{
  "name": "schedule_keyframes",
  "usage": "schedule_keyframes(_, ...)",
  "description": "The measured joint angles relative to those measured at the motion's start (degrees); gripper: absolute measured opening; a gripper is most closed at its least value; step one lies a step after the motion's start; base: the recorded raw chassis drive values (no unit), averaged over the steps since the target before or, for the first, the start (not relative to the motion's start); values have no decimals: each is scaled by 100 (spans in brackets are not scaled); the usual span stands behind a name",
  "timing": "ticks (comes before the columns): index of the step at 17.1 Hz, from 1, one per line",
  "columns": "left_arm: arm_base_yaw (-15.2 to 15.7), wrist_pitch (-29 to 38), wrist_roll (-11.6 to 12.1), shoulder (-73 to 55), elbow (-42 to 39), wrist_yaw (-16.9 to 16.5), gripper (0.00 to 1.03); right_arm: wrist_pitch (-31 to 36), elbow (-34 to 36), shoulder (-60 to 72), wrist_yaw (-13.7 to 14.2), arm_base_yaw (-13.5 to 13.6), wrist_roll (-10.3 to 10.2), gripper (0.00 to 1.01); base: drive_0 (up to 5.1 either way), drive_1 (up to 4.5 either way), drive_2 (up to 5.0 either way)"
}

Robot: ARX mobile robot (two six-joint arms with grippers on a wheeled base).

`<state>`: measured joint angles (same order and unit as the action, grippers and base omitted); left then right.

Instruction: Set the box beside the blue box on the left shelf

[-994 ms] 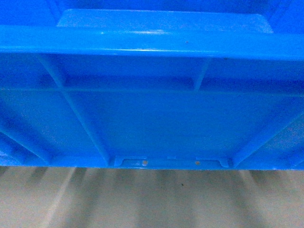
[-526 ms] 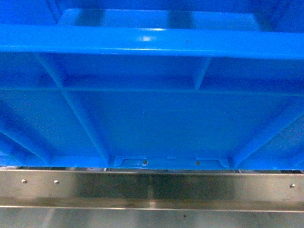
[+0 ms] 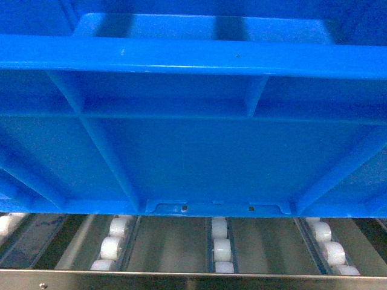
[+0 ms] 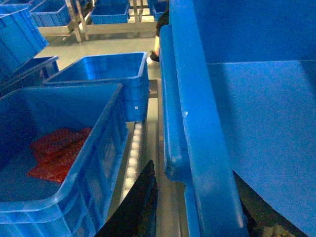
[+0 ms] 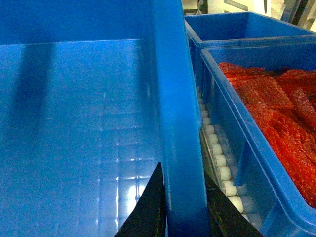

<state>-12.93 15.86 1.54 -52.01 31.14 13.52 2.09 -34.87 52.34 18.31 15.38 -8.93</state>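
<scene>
The box (image 3: 193, 133) fills the head view, its ribbed side wall and thick rim hanging over the left shelf (image 3: 181, 244), whose white rollers (image 3: 221, 248) show only in a strip below. Both arms are hidden there. In the right wrist view the right claw (image 5: 183, 207) straddles the rim, dark fingers on either side, grasping it. In the left wrist view dark fingers (image 4: 140, 205) of the left claw show on both sides of the rim, gripping it. Neighbouring blue crates (image 4: 64, 148) stand just beside, cut off, holding red mesh bags (image 5: 276, 108).
</scene>
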Motion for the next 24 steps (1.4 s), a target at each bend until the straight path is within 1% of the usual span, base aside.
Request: schedule_keyframes(24, 0, 0, 0, 0, 0, 0, 32, 2, 0, 0, 0, 0, 0, 10, 0, 0, 0)
